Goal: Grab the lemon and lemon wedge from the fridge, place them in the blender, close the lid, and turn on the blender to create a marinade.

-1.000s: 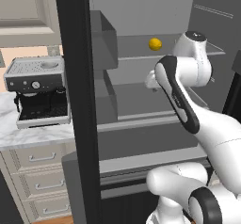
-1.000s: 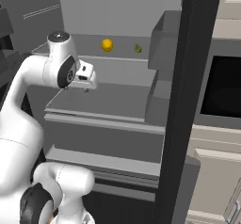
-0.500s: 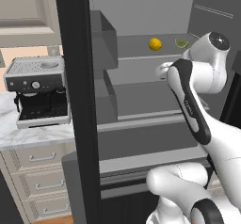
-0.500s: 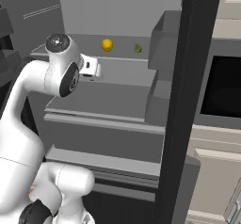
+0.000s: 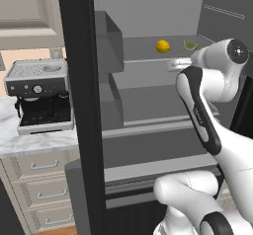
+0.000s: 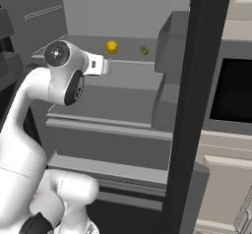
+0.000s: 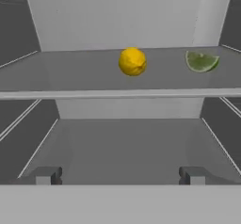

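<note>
Raised white arm, bent at the elbow, pointing level into the open dark grey fridge [image 5: 148, 105]. Two-finger gripper [image 7: 120, 175] spread wide, empty. Small round yellow lemon [image 7: 132, 61] at frame centre, upper shelf.

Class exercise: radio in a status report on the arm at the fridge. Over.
Gripper open, empty, short of the shelf. Lemon and lemon wedge apart on the upper fridge shelf. Nothing between gripper and lemon.

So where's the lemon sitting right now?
The lemon sits on an upper shelf inside the open fridge, apart from a green wedge that lies to its right in both the hand view and the left base view.
</note>
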Controlling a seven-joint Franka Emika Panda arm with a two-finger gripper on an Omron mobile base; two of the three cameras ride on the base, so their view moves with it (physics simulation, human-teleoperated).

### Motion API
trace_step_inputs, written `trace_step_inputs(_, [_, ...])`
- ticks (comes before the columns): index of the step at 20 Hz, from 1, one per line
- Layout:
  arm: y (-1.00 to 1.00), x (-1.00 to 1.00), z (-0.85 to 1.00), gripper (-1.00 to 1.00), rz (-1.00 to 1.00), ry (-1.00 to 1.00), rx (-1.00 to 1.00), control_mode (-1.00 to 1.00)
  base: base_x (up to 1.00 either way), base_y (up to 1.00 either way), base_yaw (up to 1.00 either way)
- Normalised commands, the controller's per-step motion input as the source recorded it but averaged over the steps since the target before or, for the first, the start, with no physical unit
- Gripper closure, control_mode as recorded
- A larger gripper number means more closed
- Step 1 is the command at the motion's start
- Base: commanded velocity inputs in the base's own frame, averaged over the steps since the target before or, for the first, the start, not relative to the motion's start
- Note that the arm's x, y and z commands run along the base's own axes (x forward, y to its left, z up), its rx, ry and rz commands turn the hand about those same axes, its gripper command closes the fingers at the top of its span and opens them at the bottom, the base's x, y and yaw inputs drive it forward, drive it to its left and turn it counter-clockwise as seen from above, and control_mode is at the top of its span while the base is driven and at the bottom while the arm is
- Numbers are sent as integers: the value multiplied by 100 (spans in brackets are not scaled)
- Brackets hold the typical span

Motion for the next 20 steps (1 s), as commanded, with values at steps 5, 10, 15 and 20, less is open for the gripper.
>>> trace_step_inputs(5, [0, 35, 35, -100, -4, -1, -1, -100, 0, 0, 0])
trace_step_inputs(10, [-4, 57, 3, -100, -4, 3, 0, -100, 0, 0, 0])
trace_step_inputs(15, [-2, 52, 0, -100, -4, 6, 0, -100, 0, 0, 0])
trace_step_inputs(20, [-1, 39, 0, -100, 0, 7, 1, -100, 0, 0, 0])
